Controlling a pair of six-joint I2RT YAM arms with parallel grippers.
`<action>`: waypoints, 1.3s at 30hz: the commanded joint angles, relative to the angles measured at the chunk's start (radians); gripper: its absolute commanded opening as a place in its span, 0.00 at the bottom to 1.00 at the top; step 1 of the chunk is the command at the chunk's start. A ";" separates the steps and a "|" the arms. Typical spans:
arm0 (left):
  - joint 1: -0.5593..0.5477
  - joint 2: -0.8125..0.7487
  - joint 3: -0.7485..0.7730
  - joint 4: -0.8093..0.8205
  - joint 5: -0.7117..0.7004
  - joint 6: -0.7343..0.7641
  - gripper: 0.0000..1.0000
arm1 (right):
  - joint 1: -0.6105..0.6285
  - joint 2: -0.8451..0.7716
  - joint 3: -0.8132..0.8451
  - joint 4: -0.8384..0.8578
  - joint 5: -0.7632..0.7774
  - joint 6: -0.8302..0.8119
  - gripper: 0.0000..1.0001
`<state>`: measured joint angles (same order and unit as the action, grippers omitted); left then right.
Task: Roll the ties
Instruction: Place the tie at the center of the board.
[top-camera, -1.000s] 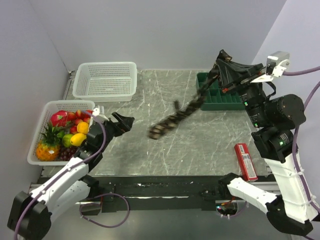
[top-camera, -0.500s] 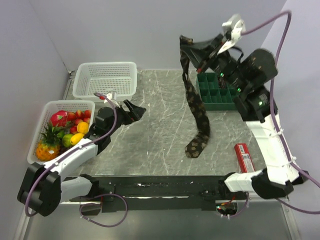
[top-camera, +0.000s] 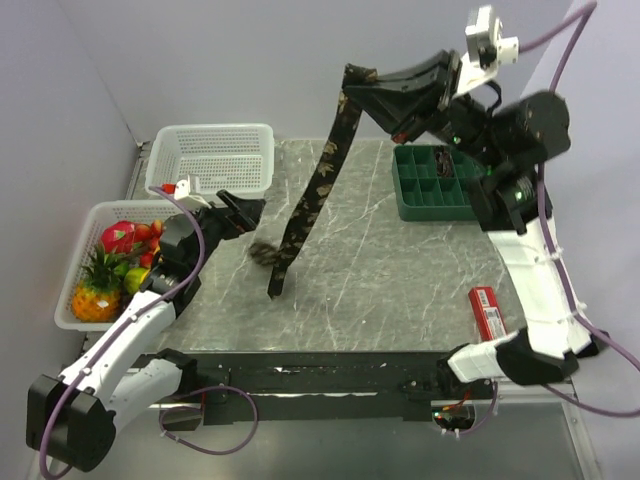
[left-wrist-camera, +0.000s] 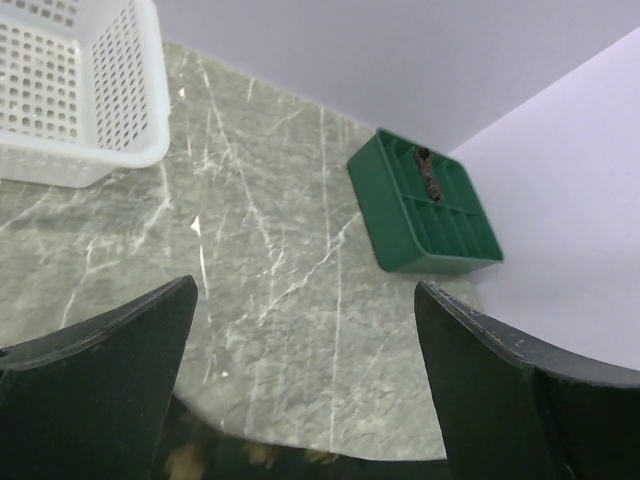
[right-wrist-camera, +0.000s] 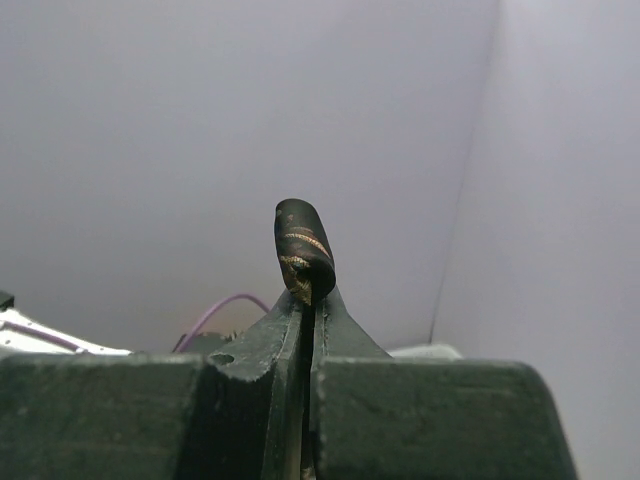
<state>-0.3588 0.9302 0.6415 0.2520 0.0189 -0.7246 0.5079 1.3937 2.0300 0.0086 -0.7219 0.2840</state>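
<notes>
A dark speckled tie (top-camera: 312, 195) hangs from my right gripper (top-camera: 352, 80), which is raised high over the back of the table and shut on the tie's end. The pinched end pokes out above the closed fingers in the right wrist view (right-wrist-camera: 303, 248). The tie's lower end swings above the marble table (top-camera: 400, 270) near my left gripper (top-camera: 250, 212), which is open just left of it. In the left wrist view the open gripper (left-wrist-camera: 305, 340) frames the table, with dark speckled fabric (left-wrist-camera: 250, 458) at the bottom edge. A second rolled tie (left-wrist-camera: 430, 178) sits in the green tray.
A green compartment tray (top-camera: 432, 185) stands at the back right. An empty white basket (top-camera: 212, 160) is at the back left, and a basket of toy fruit (top-camera: 125, 260) sits at the left. A red box (top-camera: 492, 322) lies at the front right.
My right gripper has swung the hanging tie leftward and higher, and its lower end now swings in the air by my left gripper. My left gripper has pulled back slightly to the left.
</notes>
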 joint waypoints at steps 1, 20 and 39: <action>0.006 0.031 0.036 -0.026 0.001 0.068 0.96 | 0.000 -0.194 -0.224 0.128 0.246 -0.049 0.00; -0.014 0.222 0.150 0.423 0.811 0.139 0.96 | 0.000 -0.124 -0.060 -0.072 0.392 -0.135 0.00; -0.248 0.673 -0.037 0.999 0.731 -0.329 0.95 | 0.000 -0.096 -0.001 0.016 0.704 -0.144 0.00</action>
<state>-0.5655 1.5536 0.6228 0.8867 0.7292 -0.8734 0.5079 1.2961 1.9808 -0.0914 -0.0883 0.1398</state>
